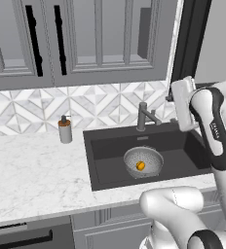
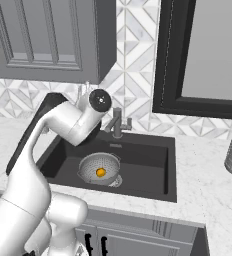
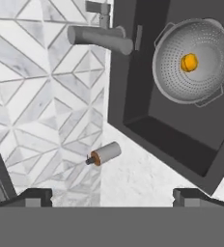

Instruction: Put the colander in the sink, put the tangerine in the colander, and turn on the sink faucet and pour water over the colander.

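Now tangerine in colander, well apart from gripper; fingers spread, empty.

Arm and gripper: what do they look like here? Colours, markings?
The arm has glossy white rounded link shells with dark grey-black bands at the joints and small light lettering on one band. Its wrist ends in a round white cap with a grey disc. The gripper has two small dark blocky fingertips. No cables visible.
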### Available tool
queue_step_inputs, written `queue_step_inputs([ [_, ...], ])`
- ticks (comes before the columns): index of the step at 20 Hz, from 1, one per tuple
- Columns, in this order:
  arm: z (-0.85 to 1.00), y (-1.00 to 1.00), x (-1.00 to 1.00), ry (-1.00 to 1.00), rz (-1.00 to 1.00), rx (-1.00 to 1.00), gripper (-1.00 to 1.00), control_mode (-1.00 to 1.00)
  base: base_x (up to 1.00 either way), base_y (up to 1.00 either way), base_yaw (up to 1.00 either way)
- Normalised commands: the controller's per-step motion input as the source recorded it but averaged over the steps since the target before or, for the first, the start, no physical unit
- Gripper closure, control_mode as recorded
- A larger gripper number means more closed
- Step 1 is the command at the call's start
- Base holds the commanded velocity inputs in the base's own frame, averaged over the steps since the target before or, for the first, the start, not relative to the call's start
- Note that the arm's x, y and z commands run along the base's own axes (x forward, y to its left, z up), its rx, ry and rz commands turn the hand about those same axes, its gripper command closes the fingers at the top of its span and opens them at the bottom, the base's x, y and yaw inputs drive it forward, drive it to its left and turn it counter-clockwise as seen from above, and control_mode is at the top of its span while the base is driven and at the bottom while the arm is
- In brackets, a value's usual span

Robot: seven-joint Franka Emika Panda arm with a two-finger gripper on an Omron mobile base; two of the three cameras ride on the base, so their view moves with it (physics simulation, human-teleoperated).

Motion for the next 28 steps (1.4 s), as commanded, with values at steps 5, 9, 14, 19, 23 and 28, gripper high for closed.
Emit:
queue_step_inputs([
  [5,0.34,-0.71,0.03,-0.22,0.29,-0.11,-1.0,-1.0,0.0,0.0,0.0],
  [9,0.08,-0.37,0.05,-0.29,0.32,-0.18,-1.0,-1.0,0.0,0.0,0.0],
  [14,-0.12,0.0,0.08,-0.31,0.35,-0.29,-1.0,-1.0,0.0,0.0,0.0],
  [19,-0.39,0.0,0.17,-0.28,0.33,-0.35,-1.0,-1.0,0.0,0.0,0.0],
  [23,-0.29,-0.09,0.1,-0.23,0.24,-0.32,-1.0,-1.0,0.0,0.0,0.0],
  [28,-0.07,-0.19,0.25,-0.16,0.13,-0.16,-1.0,-1.0,0.0,0.0,0.0],
])
